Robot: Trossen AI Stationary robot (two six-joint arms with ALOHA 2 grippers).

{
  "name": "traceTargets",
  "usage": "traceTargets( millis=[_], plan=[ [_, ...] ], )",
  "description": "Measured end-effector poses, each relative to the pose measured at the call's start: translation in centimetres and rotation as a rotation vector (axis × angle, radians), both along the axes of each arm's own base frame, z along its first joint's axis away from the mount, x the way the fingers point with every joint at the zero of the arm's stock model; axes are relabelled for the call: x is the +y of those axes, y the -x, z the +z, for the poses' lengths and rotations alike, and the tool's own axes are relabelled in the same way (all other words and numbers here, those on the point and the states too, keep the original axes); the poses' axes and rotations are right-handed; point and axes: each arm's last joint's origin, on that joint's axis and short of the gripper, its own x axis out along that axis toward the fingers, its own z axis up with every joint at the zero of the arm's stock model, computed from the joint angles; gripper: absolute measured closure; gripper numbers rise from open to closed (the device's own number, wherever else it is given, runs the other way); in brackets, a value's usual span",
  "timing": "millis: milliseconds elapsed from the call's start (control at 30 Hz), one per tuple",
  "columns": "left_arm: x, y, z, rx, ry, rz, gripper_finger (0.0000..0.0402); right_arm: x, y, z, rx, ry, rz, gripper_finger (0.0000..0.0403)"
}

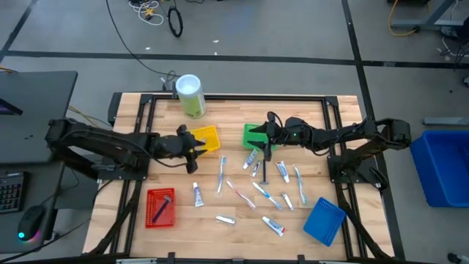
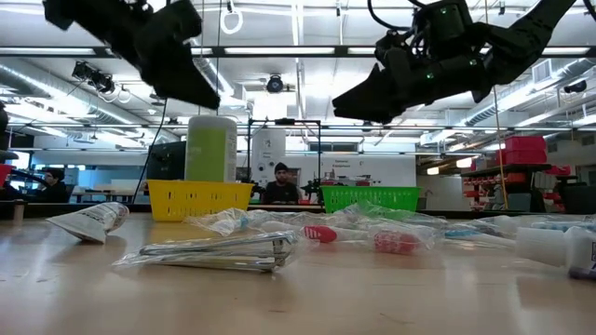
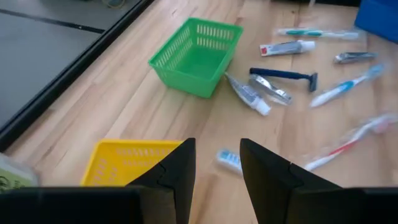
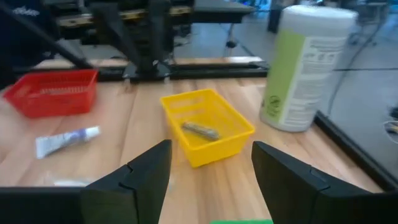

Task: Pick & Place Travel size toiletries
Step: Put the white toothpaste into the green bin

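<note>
Travel size toiletries lie loose on the wooden table's middle: white tubes (image 1: 198,194), slim toothbrushes (image 1: 222,174) and a dark blue razor (image 3: 285,74). A small greyish item (image 4: 200,129) lies in the yellow basket (image 1: 207,137), and a dark blue stick (image 1: 160,207) lies in the red basket (image 1: 160,216). My left gripper (image 3: 217,146) hovers open beside the yellow basket's near-left side, with nothing between its fingers. My right gripper (image 4: 211,146) hovers open above the green basket (image 1: 256,136), pointing toward the yellow basket, also with nothing in it.
A tall green canister with a white lid (image 1: 190,95) stands at the far edge behind the yellow basket. A blue basket (image 1: 324,220) sits near the front right corner. A large blue bin (image 1: 443,165) stands off the table at the right.
</note>
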Motion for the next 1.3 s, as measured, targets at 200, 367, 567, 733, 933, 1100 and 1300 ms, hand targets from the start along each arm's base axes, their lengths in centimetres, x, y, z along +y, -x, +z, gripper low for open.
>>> traceTargets(
  millis=[200,367,567,733,933,1100,1300],
  plan=[
    [0.1,0.1,-1.0,0.028,-0.041,0.003,0.0269,1.6,-0.3,-0.1,0.029,0.102,0.042,0.0177],
    [0.0,-0.1,0.1,0.019,-0.15,-0.073,0.0269,4.0,-1.3,0.8,0.073,0.137,0.125,0.0178],
    [0.0,-0.7,2.0,-0.066,-0.272,-0.102,0.0269,7.3,-3.1,3.2,0.336,0.202,0.127,0.0172],
    [0.0,-0.9,2.2,-0.103,-0.255,-0.093,0.0269,8.3,-5.6,3.3,0.544,0.226,0.181,0.0169],
    [0.0,-0.8,2.2,-0.103,-0.244,-0.088,0.0269,7.8,-7.6,-1.5,0.824,0.279,0.261,0.0171],
    [0.0,-0.8,2.2,-0.105,-0.241,-0.087,0.0269,7.4,-9.1,-4.0,0.966,0.34,0.252,0.0166],
    [0.0,-0.8,2.2,-0.106,-0.236,-0.085,0.0269,6.0,-9.2,-5.0,1.055,0.341,0.21,0.0168]
  ],
)
